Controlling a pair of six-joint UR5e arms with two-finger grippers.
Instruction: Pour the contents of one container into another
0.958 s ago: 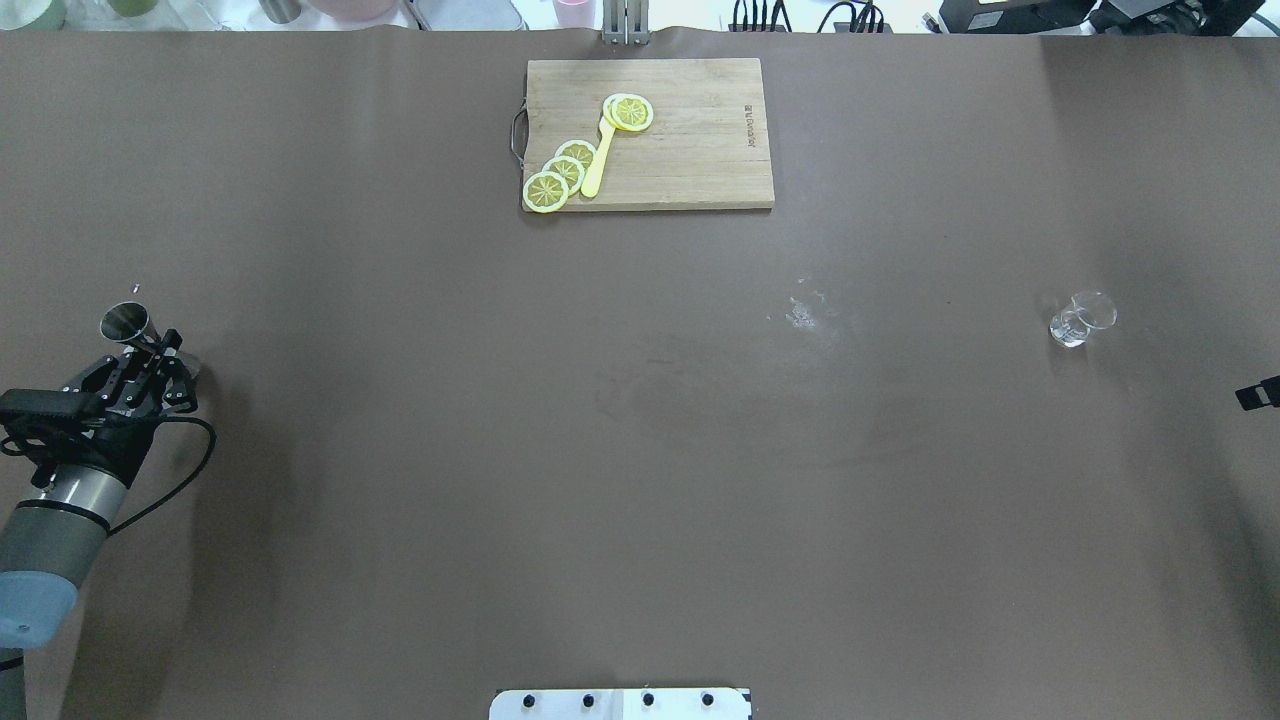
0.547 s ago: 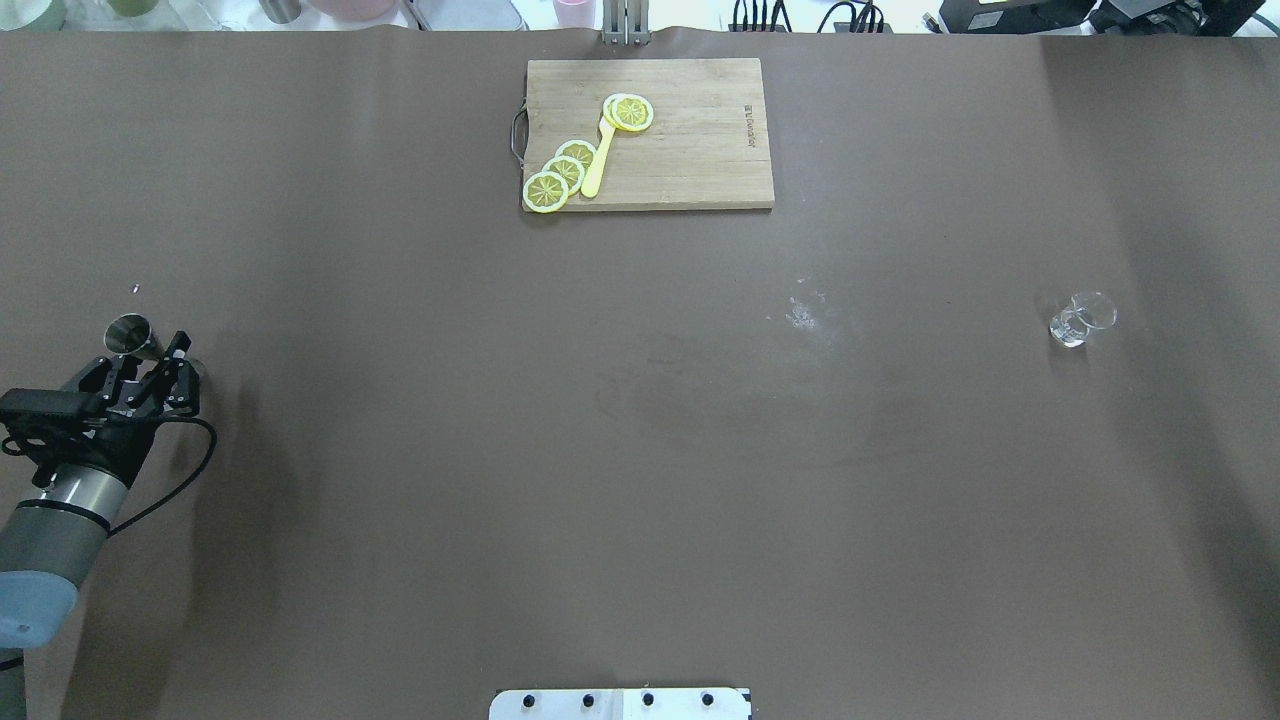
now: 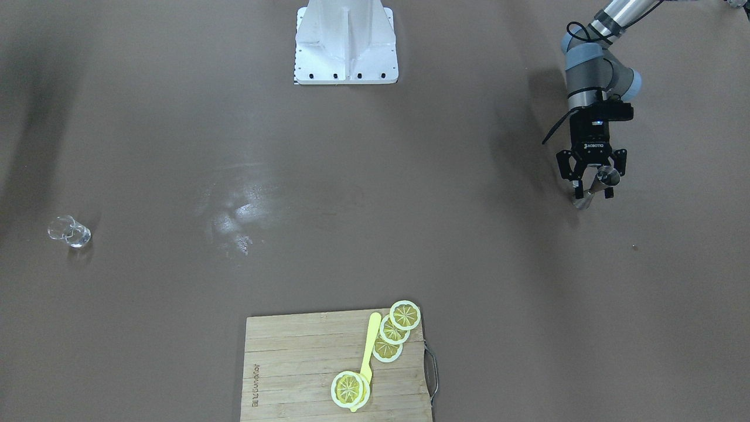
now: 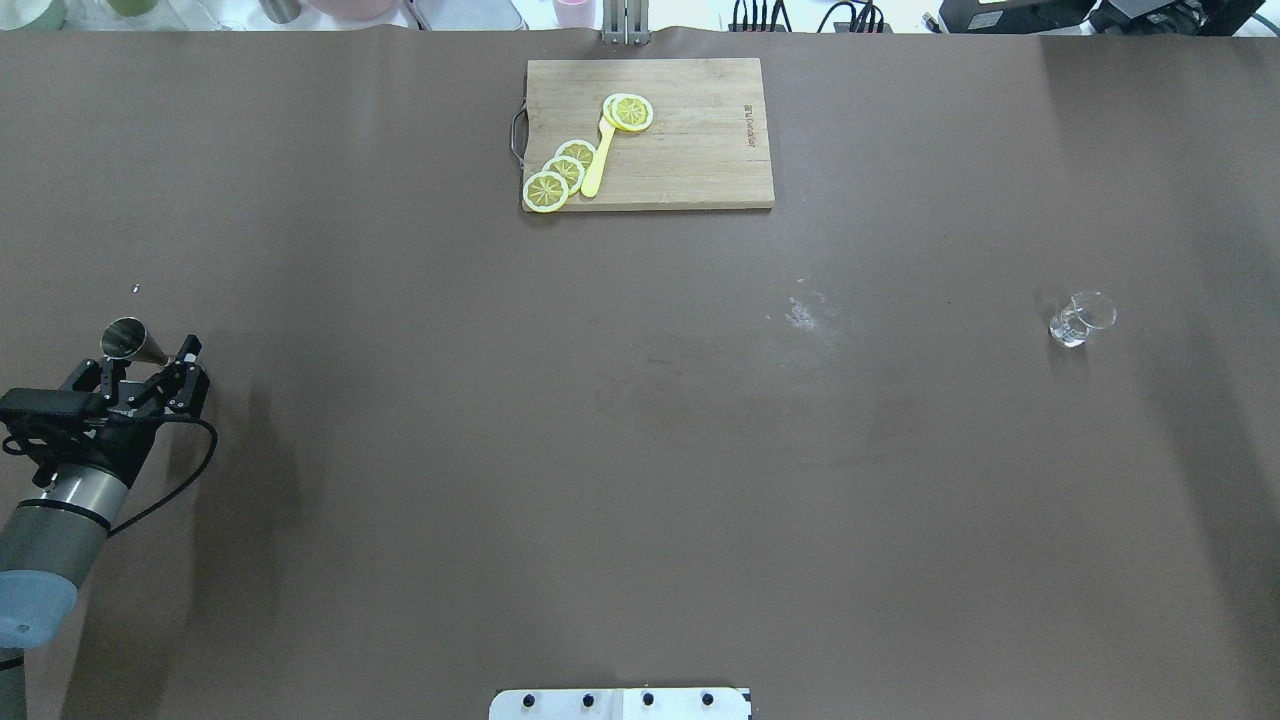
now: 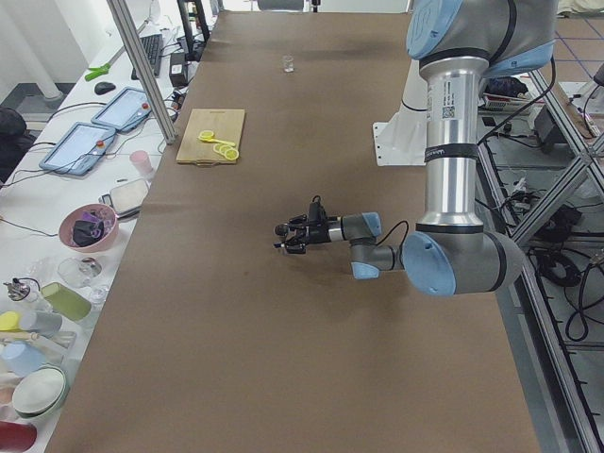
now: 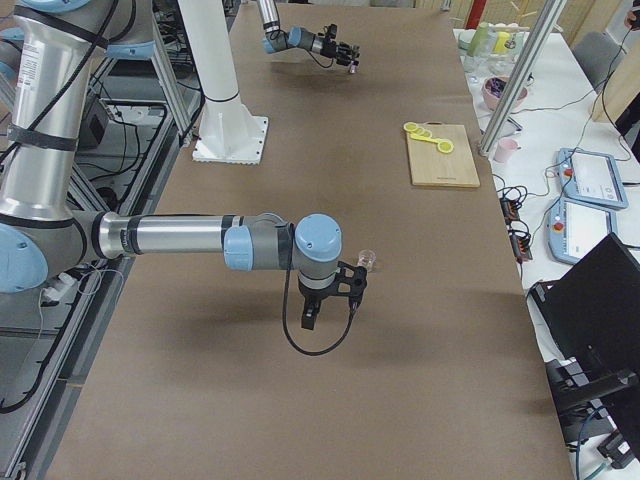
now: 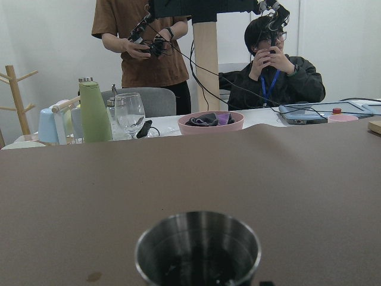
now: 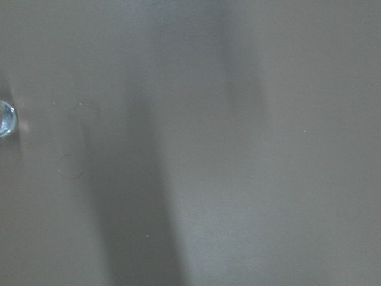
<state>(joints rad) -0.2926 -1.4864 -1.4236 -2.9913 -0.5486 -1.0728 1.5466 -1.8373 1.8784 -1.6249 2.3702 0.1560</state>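
Note:
The steel jigger (image 4: 128, 340) stands upright at the table's far left, its dark mouth filling the bottom of the left wrist view (image 7: 197, 247). My left gripper (image 4: 150, 358) is level with it and open. Its fingers are spread on either side of the jigger (image 3: 600, 179), apart from it. The small clear glass (image 4: 1080, 318) stands alone far off on the right side (image 3: 70, 231). My right gripper (image 6: 335, 290) hangs near the glass (image 6: 366, 260) in the exterior right view only, and it is open. The glass shows at the left edge of the right wrist view (image 8: 5, 119).
A wooden cutting board (image 4: 690, 150) with lemon slices (image 4: 560, 170) and a yellow utensil (image 4: 598, 160) lies at the far middle. Small wet specks (image 4: 805, 312) mark the table right of centre. The robot's white base plate (image 4: 620, 703) sits at the near edge.
The left gripper's fingers have spread apart around the jigger, which sank slightly and now stands free. The right gripper has slid out of the overhead view's right edge.

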